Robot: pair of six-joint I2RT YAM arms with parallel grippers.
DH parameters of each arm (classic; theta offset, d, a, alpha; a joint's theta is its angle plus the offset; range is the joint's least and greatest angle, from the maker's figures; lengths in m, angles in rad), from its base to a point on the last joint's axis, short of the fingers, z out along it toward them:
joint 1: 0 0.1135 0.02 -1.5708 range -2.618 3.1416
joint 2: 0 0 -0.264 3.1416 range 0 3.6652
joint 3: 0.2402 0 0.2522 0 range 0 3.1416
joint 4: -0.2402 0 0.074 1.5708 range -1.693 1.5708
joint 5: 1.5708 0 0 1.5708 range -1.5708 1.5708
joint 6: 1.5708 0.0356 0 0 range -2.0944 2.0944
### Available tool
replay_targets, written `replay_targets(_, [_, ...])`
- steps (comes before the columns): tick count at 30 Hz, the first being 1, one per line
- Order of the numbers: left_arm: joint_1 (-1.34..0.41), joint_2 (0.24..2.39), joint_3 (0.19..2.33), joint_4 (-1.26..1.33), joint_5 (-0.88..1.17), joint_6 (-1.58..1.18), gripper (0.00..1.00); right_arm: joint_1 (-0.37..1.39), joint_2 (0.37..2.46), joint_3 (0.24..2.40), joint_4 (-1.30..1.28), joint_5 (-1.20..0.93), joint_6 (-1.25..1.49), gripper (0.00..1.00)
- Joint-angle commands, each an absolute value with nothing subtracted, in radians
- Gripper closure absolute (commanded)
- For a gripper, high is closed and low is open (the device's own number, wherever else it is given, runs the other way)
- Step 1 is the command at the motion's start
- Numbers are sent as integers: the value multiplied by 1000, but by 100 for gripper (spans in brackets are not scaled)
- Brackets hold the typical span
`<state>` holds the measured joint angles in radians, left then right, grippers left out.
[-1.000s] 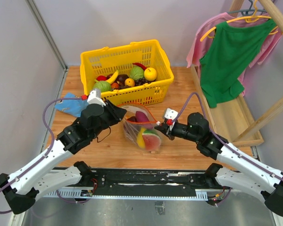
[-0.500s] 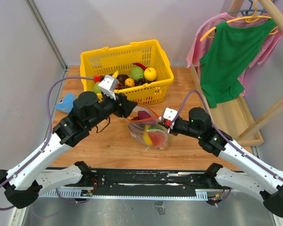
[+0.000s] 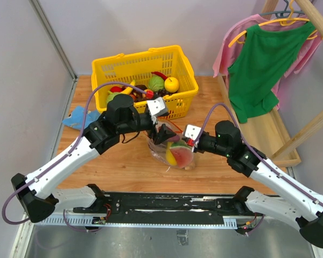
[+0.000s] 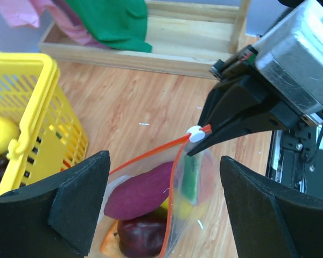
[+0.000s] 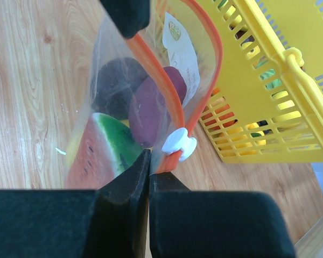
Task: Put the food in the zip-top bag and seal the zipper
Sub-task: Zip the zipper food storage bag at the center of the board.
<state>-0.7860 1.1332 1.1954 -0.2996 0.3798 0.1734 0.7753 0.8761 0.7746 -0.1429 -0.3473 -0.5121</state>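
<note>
The zip-top bag (image 3: 175,153) stands on the wooden table with its mouth open. Inside it lie the food pieces: a watermelon slice (image 5: 99,148), a purple piece (image 4: 137,191), a dark red piece (image 4: 142,236) and a bit of yellow fruit (image 3: 170,157). The red-orange zipper (image 5: 161,102) gapes in two strips, and its white slider (image 5: 178,144) sits at the near corner. My right gripper (image 5: 149,156) is shut on the bag's corner just beside the slider. My left gripper (image 4: 164,177) hangs open over the bag's mouth and holds nothing.
A yellow lattice basket (image 3: 145,67) with several toy fruits stands right behind the bag. A blue cloth (image 3: 78,117) lies at the left. At the right, a wooden rack (image 3: 269,137) carries green and pink clothes (image 3: 264,59).
My left gripper has opened, let go of the bag's edge and swung right to above the bag's mouth. The bag and my right gripper shifted slightly right.
</note>
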Motion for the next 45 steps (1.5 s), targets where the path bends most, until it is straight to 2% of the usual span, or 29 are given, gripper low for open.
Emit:
replay_targets(1, [-785, 1145, 1187, -236, 531, 349, 12, 757, 868, 813, -138, -350, -552, 99])
replay_targets(10, [-785, 1245, 1187, -250, 618, 509, 12, 757, 861, 816, -157, -365, -570, 99])
replay_targets(21, [-785, 1375, 1262, -328, 668, 587, 22, 758, 864, 831, -188, -364, -611, 99])
replay_targets(24, [-785, 1399, 1280, -342, 672, 595, 32, 756, 862, 832, -189, -356, -618, 99])
replay_targets(30, [-785, 1400, 1286, -363, 665, 602, 66, 757, 849, 825, -190, -337, -638, 99])
replay_targets(37, [-785, 1370, 1259, -381, 642, 582, 89, 735, 844, 814, -165, -350, -625, 99])
replay_targets(41, [-785, 1349, 1242, -374, 641, 544, 99, 708, 851, 810, -150, -377, -607, 99])
replay_targets(45, [-785, 1318, 1222, -344, 609, 480, 100, 670, 867, 811, -135, -435, -560, 98])
